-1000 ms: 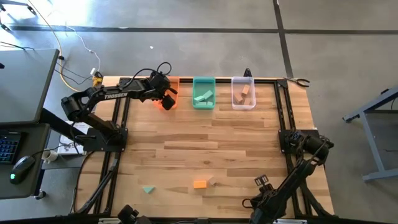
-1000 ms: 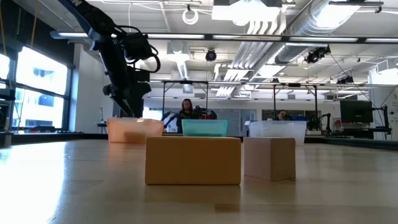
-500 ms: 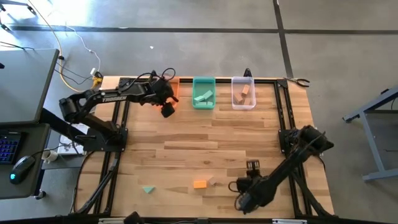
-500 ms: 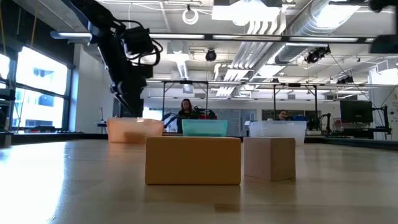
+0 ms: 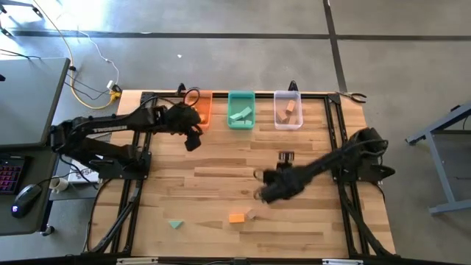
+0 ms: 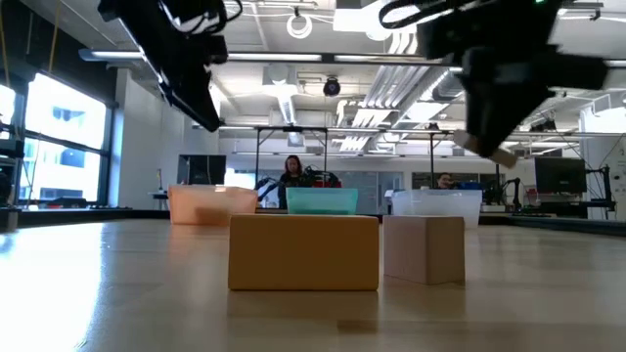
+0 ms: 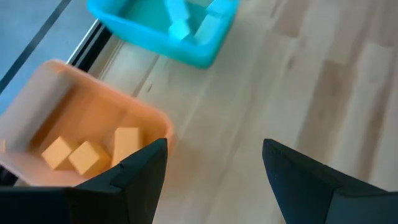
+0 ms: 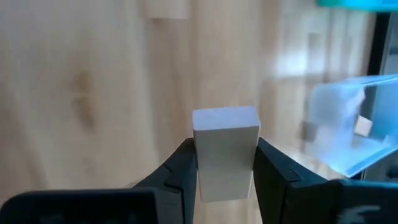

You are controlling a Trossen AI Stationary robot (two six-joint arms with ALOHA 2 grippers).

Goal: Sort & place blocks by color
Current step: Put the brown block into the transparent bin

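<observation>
My right gripper (image 8: 225,163) is shut on a pale wood block (image 8: 225,140) above the table's middle (image 5: 259,185); the low view shows that gripper high up (image 6: 494,147). My left gripper (image 7: 214,152) is open and holds nothing, just on the near side of the orange bin (image 5: 202,109). On the table near the front edge rest an orange block (image 5: 236,218), a pale block (image 5: 250,213) and a teal block (image 5: 175,223). The orange bin (image 7: 81,134) holds three orange blocks. My right gripper pinches the pale wood block between its two fingers, one on each of two opposite side faces (image 8: 200,163). The fingers slant downward. The block's end face (image 8: 225,117) sticks out past the fingertips, and the block is lifted clear of the table.
Three bins stand in a row at the far edge: orange, green (image 5: 241,109) with teal blocks, and clear (image 5: 288,109) with wood blocks. Bare tabletop lies between the bins and the loose blocks. Black frame rails (image 5: 346,213) run along both sides of the table.
My right gripper has swung from the near right corner toward the table's middle, going left, toward the far edge and up, and has rolled. My left gripper has drawn back from over the orange bin toward the near edge and has risen.
</observation>
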